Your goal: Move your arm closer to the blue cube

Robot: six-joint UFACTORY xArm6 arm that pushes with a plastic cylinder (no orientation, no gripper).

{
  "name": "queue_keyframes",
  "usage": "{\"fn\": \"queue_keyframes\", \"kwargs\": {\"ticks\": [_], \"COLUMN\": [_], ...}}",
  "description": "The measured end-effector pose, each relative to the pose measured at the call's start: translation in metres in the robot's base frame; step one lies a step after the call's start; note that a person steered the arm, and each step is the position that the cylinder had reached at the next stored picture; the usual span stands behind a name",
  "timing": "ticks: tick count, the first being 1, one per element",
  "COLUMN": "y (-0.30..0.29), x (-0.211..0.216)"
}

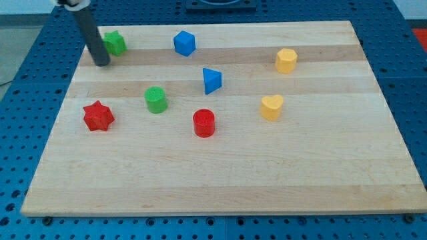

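Observation:
The blue cube (184, 43) sits near the view's top, left of centre, on the wooden board (220, 180). My tip (101, 64) is at the view's top left, well to the left of the blue cube and slightly below it. The tip stands just left of and below a green star (115, 43), close to it. A blue triangular block (211, 80) lies below and right of the cube.
A green cylinder (155, 100), a red star (98, 116) and a red cylinder (203, 123) lie in the left-middle. A yellow hexagonal block (285, 60) and a yellow heart (271, 107) lie on the right. A blue perforated table (20, 100) surrounds the board.

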State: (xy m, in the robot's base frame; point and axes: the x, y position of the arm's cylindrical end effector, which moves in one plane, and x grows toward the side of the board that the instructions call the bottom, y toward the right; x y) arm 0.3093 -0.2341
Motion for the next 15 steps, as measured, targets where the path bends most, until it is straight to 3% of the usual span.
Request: {"fn": "queue_keyframes", "kwargs": {"ticks": [1,3,5,7,9,10,11,13,15], "y": [0.012,0.011,0.008,-0.009,0.011,0.018,0.031,0.109,0.257], "x": [-0.005,-0.061,-0.061,0.031,0.023,0.048,0.044,0.001,-0.019]}}
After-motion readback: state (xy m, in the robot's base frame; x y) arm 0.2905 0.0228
